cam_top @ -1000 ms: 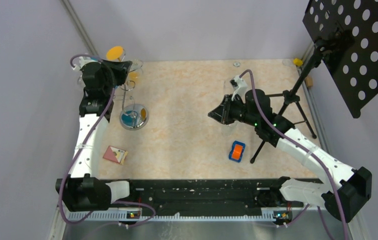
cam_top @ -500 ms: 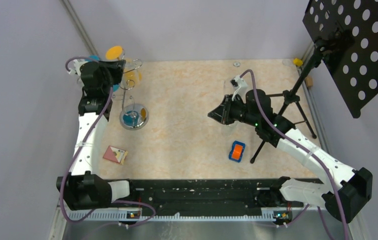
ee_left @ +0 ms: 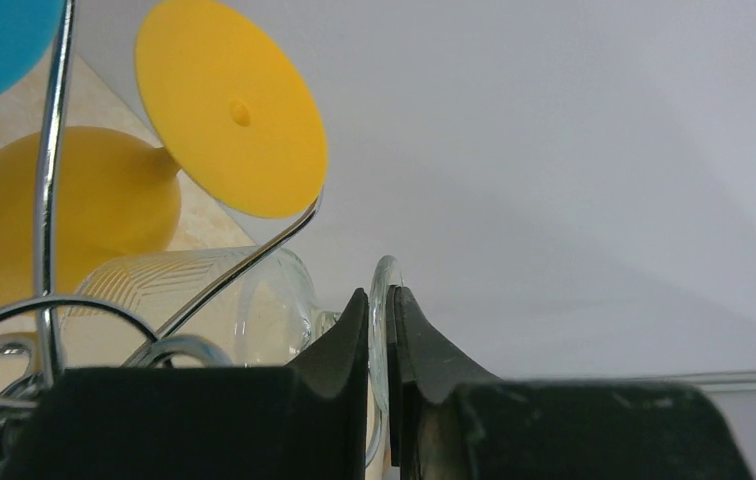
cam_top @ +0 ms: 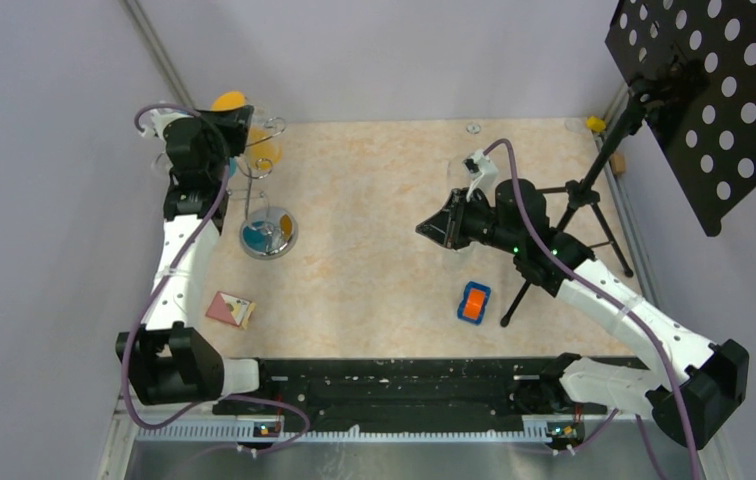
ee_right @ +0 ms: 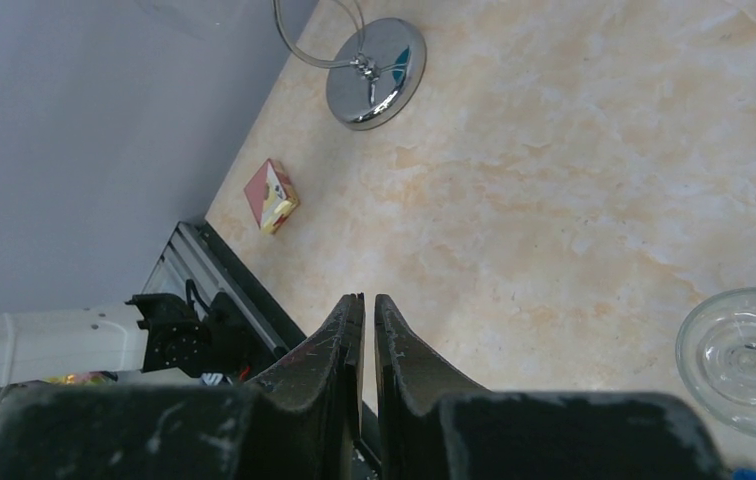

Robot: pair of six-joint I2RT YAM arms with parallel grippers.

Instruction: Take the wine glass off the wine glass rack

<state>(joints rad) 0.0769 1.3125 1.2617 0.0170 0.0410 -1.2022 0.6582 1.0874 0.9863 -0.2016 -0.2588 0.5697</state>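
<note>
From above, the left gripper [cam_top: 244, 128] is reaching into the far-left corner, up among the curled arms of the wine glass rack [cam_top: 268, 232], whose chrome base is standing on the table [cam_top: 374, 200] just nearer the arms. The right gripper [cam_top: 426, 230] is hovering over mid-table, well apart from the rack, with an orange toy car [cam_top: 473, 302] near it and a small box [cam_top: 229, 309] lying by the left edge. At the left wrist, the fingers [ee_left: 344, 340] are clamping edge-on the thin clear foot of the wine glass [ee_left: 204, 290]. Its ribbed bowl is lying sideways behind a rack wire, beside a yellow glass [ee_left: 229, 110], so whether it is hanging free is unclear. At the right wrist, the fingers are pressing almost together on nothing, pointing nearly level to the left over the bare table, with a clear glass disc [ee_right: 749, 360] sitting at the right.
</note>
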